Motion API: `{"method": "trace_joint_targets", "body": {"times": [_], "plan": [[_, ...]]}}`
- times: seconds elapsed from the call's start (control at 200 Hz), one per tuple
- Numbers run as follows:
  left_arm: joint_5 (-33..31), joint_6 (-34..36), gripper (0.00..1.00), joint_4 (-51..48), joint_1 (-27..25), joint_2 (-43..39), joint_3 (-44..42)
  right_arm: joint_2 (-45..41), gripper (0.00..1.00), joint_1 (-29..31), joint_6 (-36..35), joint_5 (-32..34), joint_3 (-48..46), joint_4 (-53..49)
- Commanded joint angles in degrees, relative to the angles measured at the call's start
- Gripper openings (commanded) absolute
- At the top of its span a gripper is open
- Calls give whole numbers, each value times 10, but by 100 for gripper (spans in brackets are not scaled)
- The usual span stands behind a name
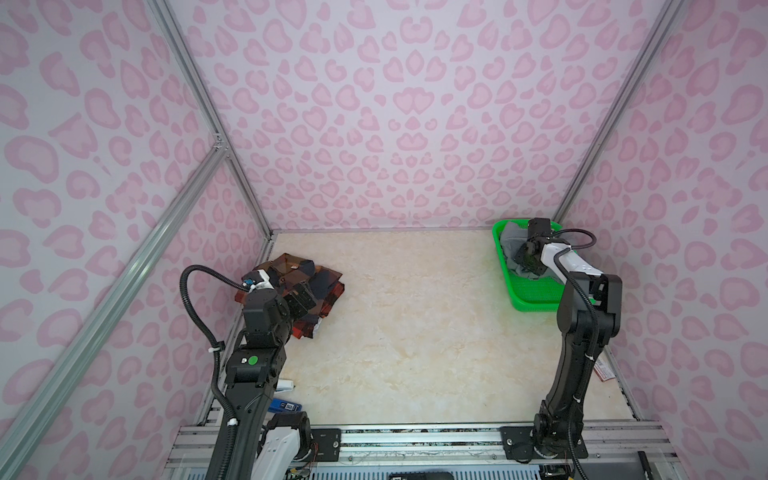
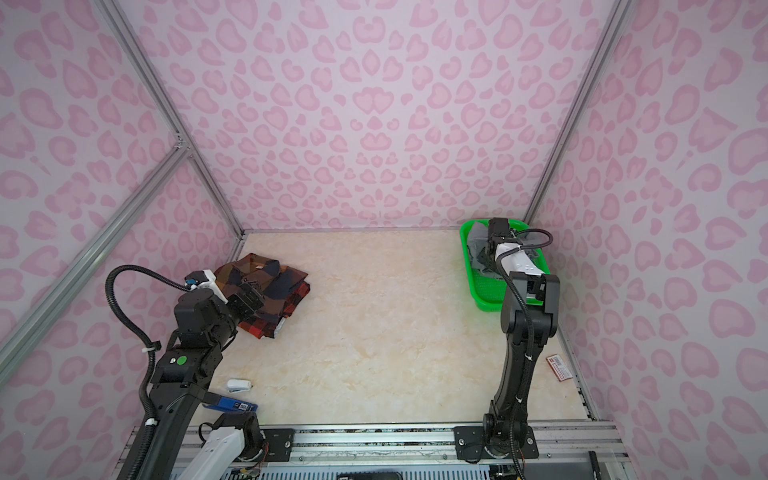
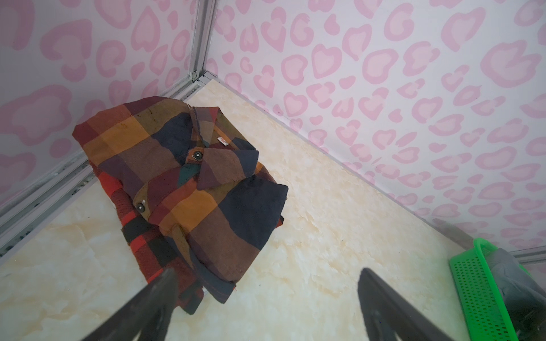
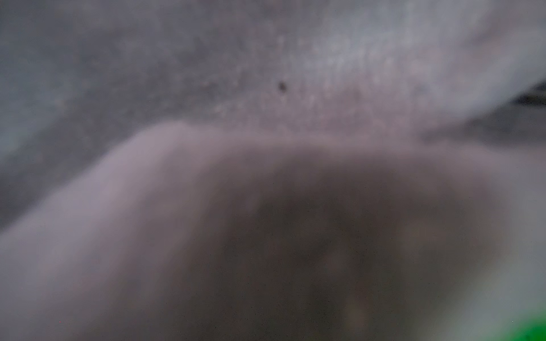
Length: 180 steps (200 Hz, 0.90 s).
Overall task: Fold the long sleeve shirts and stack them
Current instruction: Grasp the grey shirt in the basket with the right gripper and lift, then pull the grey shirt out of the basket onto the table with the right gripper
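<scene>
The plaid shirt (image 1: 305, 272) (image 2: 270, 276) (image 3: 192, 177) lies folded, collar up, at the table's left, near the wall. My left gripper (image 1: 301, 297) (image 2: 249, 297) (image 3: 267, 274) hovers over the shirt's near edge, open, with nothing between its fingers (image 3: 165, 283). The gray shirt (image 1: 509, 243) (image 2: 478, 241) (image 3: 508, 271) (image 4: 266, 73) lies crumpled in the green mesh basket (image 1: 536, 297) (image 2: 486, 299) (image 3: 472, 286) at the back right. My right gripper (image 1: 525, 257) (image 2: 486, 255) is pushed down into that gray cloth. Blurred gray fabric fills the right wrist view and hides its fingers.
A white stapler-like object (image 2: 239, 385) and a blue item (image 1: 286, 405) (image 2: 232, 404) lie at the front left by the left arm's base. A red packet (image 1: 602, 370) (image 2: 559, 367) lies at the right edge. Pink patterned walls with aluminium posts enclose three sides of the marble-look table (image 1: 415, 332).
</scene>
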Motion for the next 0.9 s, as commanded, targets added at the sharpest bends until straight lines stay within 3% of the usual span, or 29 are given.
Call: {"method": "trace_joint_targets", "body": {"times": [0.0,0.16,0.475,0.62,0.745,0.895], "plan": [[8,3,97,15,1,0,-1,1,31,1,-7,-10,0,12],[15,2,97,16,0,1,0,-49,0,8,-18,5,-17,24],[76,12,97,39,-2,-9,-2,-255,0,52,-33,50,-76,78],[103,18,97,58,-9,-23,-5,-335,0,87,-72,93,-74,113],[120,17,97,70,-11,-32,-2,-355,0,112,-91,48,4,78],[151,15,97,82,-12,-52,10,-344,0,159,-83,-106,127,17]]}}
